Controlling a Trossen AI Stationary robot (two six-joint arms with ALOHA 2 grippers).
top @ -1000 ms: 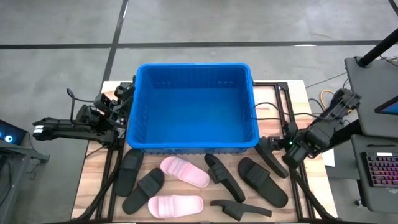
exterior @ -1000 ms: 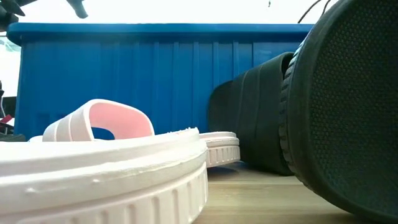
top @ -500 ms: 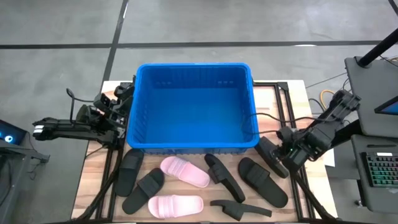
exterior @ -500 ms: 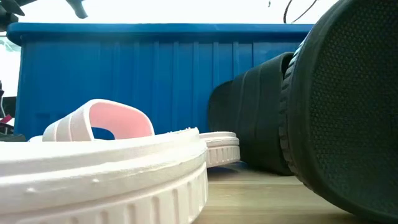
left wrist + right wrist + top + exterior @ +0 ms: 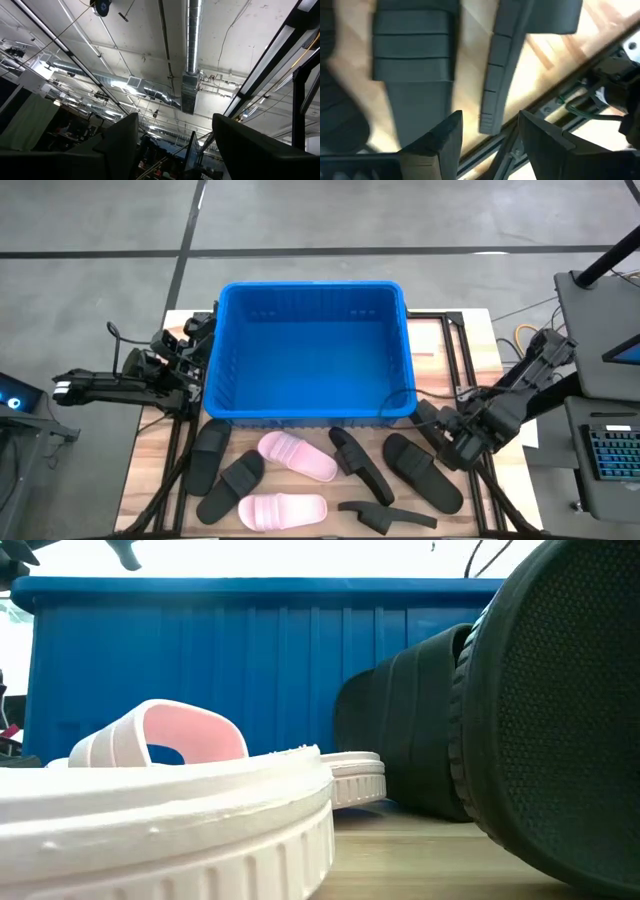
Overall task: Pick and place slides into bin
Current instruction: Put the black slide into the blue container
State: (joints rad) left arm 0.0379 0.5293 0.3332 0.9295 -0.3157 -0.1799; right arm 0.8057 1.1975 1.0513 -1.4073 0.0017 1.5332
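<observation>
The blue bin [image 5: 310, 350] stands at the table's far middle; its wall fills the low view [image 5: 250, 670]. Several black slides [image 5: 422, 470] and two pale pink slides [image 5: 298, 456] lie on the table in front of it. My right gripper [image 5: 447, 442] is open, low over the black slide [image 5: 428, 418] by the bin's near right corner. In the right wrist view [image 5: 487, 132] that slide's narrow edge [image 5: 497, 75] runs toward the gap between the fingers. My left gripper [image 5: 198, 330] waits at the bin's left, open [image 5: 175, 125], pointing up at the ceiling.
A dark metal frame [image 5: 455, 350] runs along the table's right side next to the bin, and also shows in the right wrist view [image 5: 555, 100]. A pink slide [image 5: 160, 740] and a black slide [image 5: 560, 710] lie close to the low camera.
My right gripper has moved toward the table's left and near edges, down over the black slide by the bin's near right corner. The slides and the bin have stayed in place.
</observation>
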